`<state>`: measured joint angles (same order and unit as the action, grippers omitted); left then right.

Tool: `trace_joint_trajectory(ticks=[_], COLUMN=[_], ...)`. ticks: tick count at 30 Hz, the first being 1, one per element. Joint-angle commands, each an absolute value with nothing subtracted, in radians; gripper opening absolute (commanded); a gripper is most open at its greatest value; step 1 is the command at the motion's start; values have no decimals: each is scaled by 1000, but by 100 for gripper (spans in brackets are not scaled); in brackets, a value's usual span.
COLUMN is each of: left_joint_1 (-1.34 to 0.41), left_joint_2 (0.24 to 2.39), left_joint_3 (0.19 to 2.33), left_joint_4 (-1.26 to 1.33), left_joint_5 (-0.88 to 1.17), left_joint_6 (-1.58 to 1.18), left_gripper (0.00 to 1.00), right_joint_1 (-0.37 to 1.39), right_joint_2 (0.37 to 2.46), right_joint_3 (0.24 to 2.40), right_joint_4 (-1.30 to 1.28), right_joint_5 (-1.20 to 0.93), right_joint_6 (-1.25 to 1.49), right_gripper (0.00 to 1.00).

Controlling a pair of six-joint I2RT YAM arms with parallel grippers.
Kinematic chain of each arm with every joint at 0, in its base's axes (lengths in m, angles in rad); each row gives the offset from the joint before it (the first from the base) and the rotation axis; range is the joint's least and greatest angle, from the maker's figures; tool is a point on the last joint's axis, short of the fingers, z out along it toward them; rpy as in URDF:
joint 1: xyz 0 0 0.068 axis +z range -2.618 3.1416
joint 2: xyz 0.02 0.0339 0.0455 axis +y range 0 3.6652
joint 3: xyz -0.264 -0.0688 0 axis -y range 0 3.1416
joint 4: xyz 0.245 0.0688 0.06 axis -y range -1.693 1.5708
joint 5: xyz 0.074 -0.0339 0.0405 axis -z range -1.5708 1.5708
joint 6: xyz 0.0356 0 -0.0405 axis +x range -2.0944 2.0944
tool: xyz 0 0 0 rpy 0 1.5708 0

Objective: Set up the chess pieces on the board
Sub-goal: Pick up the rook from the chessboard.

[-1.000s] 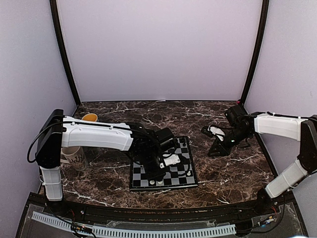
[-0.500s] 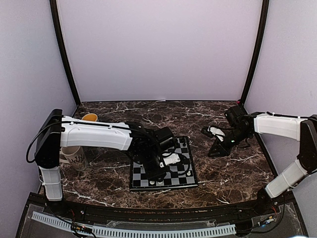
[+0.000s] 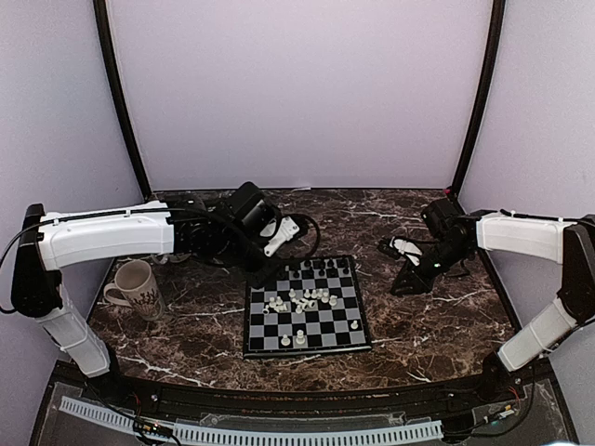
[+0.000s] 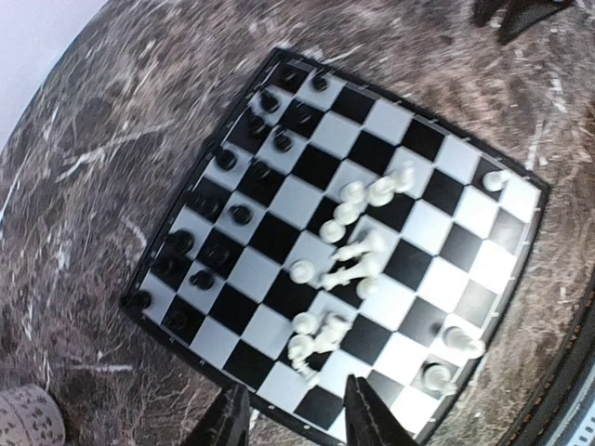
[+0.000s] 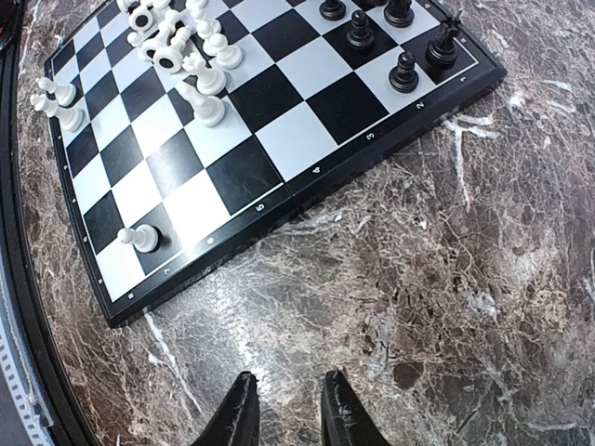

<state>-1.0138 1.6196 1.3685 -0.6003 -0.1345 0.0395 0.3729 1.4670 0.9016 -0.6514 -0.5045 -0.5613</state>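
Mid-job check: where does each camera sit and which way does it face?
Top external: high behind the robot, looking down on the board, mug, left arm and right arm.
Left wrist: up by the board's far-left corner, looking down on all of it; left jaws at bottom edge.
Right wrist: low, right of the board, facing its right edge; right jaws at bottom edge.
Shared: the heaped white pieces.

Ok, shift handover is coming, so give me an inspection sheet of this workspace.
Surface: dark marble table.
Job's things: board lies flat; black pieces on its far rows; white pieces mostly heaped mid-board, several tipped.
Clutter: mug left of board.
Jaws: left gripper open, empty, held clear of board; right gripper open, empty, over bare table.
Cables: loop by left wrist.
Surroundings: lilac walls, black posts.
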Motion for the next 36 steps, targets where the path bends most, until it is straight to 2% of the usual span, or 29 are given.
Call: trace_joint_trajectory(ticks=[1,13,20,36], left_joint_1=[-944,-876,-871,-870], left_joint_2=[1633,1786,1841,1873], left_joint_3=[1294,1302,1327,1340], left_joint_4=[-612,-610,-604,-580], left_joint_5=[-124,55,77,80], left_joint_6=[-49,-47,-44,-37], left_gripper=[37,38,39,26], right_joint_1=[371,371,371,371], right_joint_2=[1476,1478,1483,1498], right_joint_3=[926,925,925,929], right_joint_4=[-654,-661,-663,-669], right_joint_5=[-520,-519,-520,-527], right_joint_6=[-568,-575,-575,-581], right_gripper=[24,24,24,24])
